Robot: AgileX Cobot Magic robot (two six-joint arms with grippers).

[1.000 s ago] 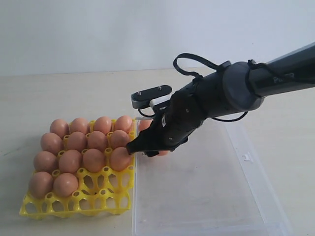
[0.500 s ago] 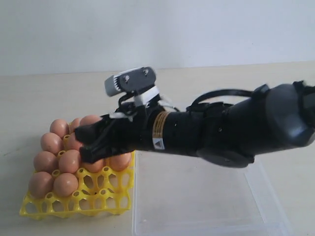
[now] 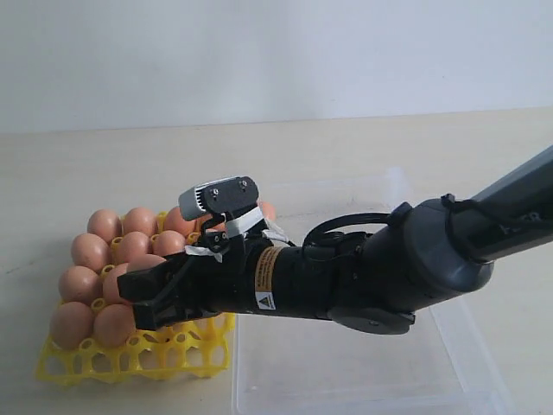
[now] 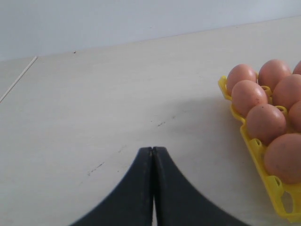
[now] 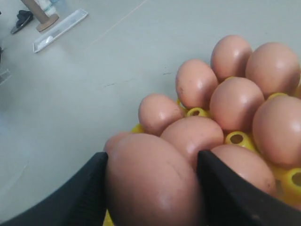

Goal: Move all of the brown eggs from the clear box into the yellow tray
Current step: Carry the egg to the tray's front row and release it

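Swinging out of the clear box (image 3: 363, 367) since a second ago, the right gripper (image 3: 147, 292) is now hanging low over the near rows of the yellow tray (image 3: 82, 370). Its jaws are standing wide and clamping one brown egg (image 5: 150, 186) across its middle. The seated eggs (image 3: 89, 249) are crowding in just beside and under it, while the empty cells (image 3: 177, 346) are lying nearer the tray's front edge. That is where I judge the trouble is waiting: if the arm is coming down over a filled cup instead of a free one, shell is meeting shell and something is cracking. The jaws are also needing room to spread, so a finger could be shoving a neighbour (or tipping it onto a peg) as it lets go. A smooth shell held this lightly may be slipping if the descent is jerky, and a push on the light tray could be sliding it along the table (image 4: 94, 94). Another egg (image 3: 268, 210) is peeking out behind the wrist camera, seemingly in the box's corner, though I cannot tell for sure. Meanwhile the left gripper (image 4: 153, 188) is idling over bare table beside the tray, jaws pressed together on nothing.
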